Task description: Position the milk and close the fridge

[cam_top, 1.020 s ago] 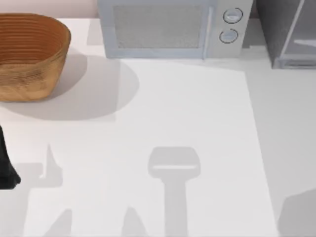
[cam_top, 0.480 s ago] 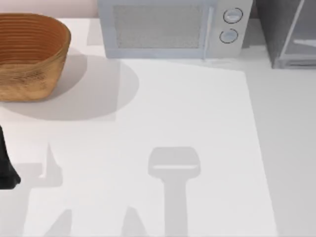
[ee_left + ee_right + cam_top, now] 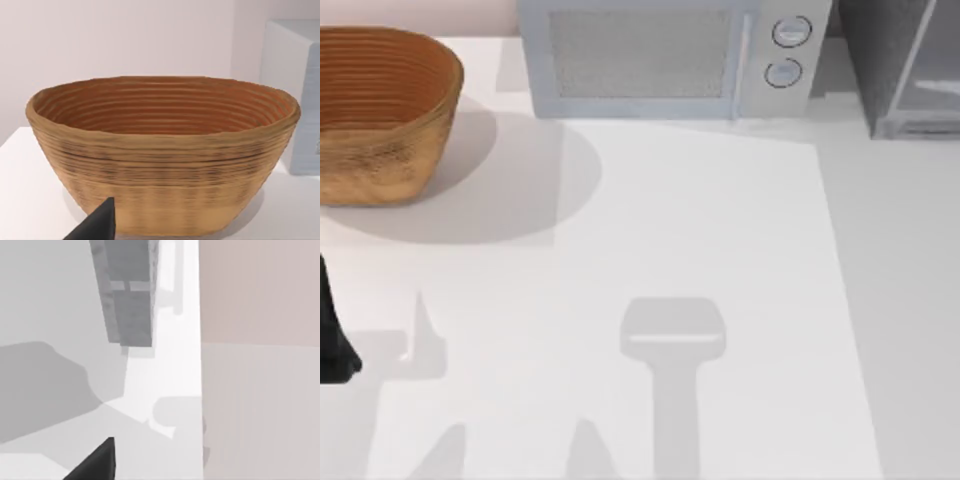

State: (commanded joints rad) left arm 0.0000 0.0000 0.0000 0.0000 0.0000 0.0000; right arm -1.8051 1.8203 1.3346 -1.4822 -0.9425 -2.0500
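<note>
The fridge (image 3: 905, 70) stands at the table's back right corner, grey with a pale-framed translucent door. I cannot tell whether the door is fully shut. The right wrist view looks down on the fridge's dark grey side (image 3: 127, 295) from a distance, with a dark part of my right gripper (image 3: 95, 460) at the picture's edge. My left arm (image 3: 330, 340) sits at the table's left edge. A dark tip of my left gripper (image 3: 97, 222) points at the basket. The milk is out of view.
A woven brown basket (image 3: 380, 110) stands at the back left, seen close and with nothing in it in the left wrist view (image 3: 165, 150). A silver microwave (image 3: 670, 55) with two round knobs stands at the back middle. The white table (image 3: 720, 250) carries arm shadows.
A grey shadow at the table's bottom right corner has gone from the top view. The left arm, the basket and the fridge have not moved.
</note>
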